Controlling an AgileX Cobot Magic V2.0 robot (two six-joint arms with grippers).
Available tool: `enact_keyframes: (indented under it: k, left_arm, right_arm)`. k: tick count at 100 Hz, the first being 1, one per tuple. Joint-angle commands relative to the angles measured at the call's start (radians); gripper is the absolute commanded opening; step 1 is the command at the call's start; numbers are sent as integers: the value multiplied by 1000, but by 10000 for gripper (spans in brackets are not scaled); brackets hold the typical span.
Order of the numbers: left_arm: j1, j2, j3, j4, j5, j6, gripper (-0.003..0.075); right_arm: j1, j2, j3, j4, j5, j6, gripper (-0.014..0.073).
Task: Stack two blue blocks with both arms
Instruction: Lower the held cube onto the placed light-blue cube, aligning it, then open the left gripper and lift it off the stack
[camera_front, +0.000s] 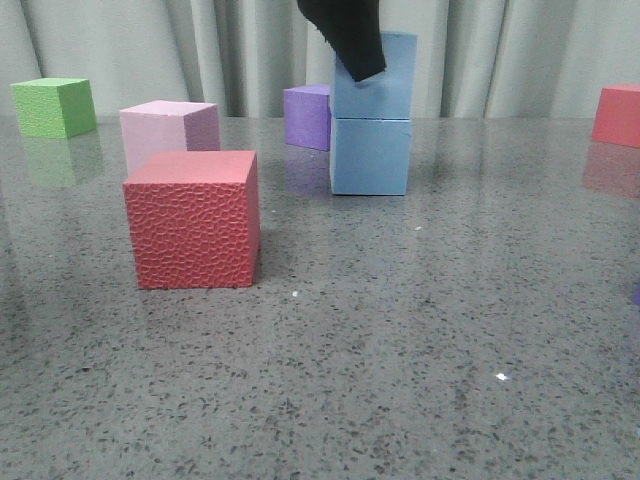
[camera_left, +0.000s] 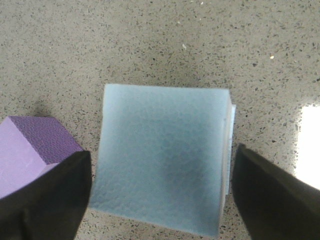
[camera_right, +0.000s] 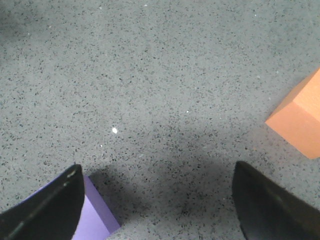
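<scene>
Two pale sky-blue foam cubes are sitting one on top of the other

My left gripper (camera_left: 160, 195) is hanging over the top blue cube (camera_front: 375, 76) with fingers wide apart, the bottom blue cube (camera_front: 370, 156) is sitting beside a purple cube (camera_front: 307, 116), and my right gripper (camera_right: 157, 200) is hanging open over the speckled grey table (camera_right: 165, 75)

Two pale sky-blue matte cubes are standing stacked at mid-table: the upper blue block (camera_front: 378, 80) is sitting upright on the lower blue block (camera_front: 370, 155), shifted slightly so one edge is overhanging a little
</scene>
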Motion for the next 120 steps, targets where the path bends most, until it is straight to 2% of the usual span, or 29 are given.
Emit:
enact_keyframes:
  k: [1,41,83,103,120]
  left_arm:
    - [-10,-60,-24,-22,16,1,613]
    - [-10,-79,-29,-16,16,-12,632]
    - [5,-163,-37,4,16,-201,631]
    - [63,-213,-37,-12,9,-309,631]
    - [172,-265,-37,-64,9,-424,630]
  right_arm:
    - [-7,-9,-24,-13,-56,-6,600]
    - [-7,-9,-24,-13,-56,-6,600]
    - [-7,-9,-24,-13,-56,-6,600]
    - [-7,-9,-24,-14,-55,-6,600]
    - [-7,-9,-24,-14,-55,-6,600]
